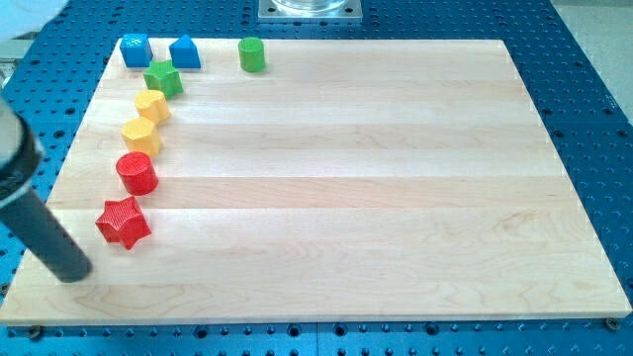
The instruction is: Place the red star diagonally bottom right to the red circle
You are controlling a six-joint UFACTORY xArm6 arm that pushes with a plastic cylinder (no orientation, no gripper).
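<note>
The red star (124, 222) lies near the board's left edge, low in the view. The red circle (137, 173) stands just above it and slightly to the right, with a small gap between them. My tip (73, 273) rests on the board to the lower left of the red star, a short way from it and not touching. The dark rod rises from there toward the view's upper left.
Above the red circle a curved line of blocks runs up: a yellow block (141, 135), a yellow block (151, 105), a green star (163, 78). A blue block (135, 49), a blue block (185, 51) and a green cylinder (252, 54) sit along the wooden board's (396, 178) top edge.
</note>
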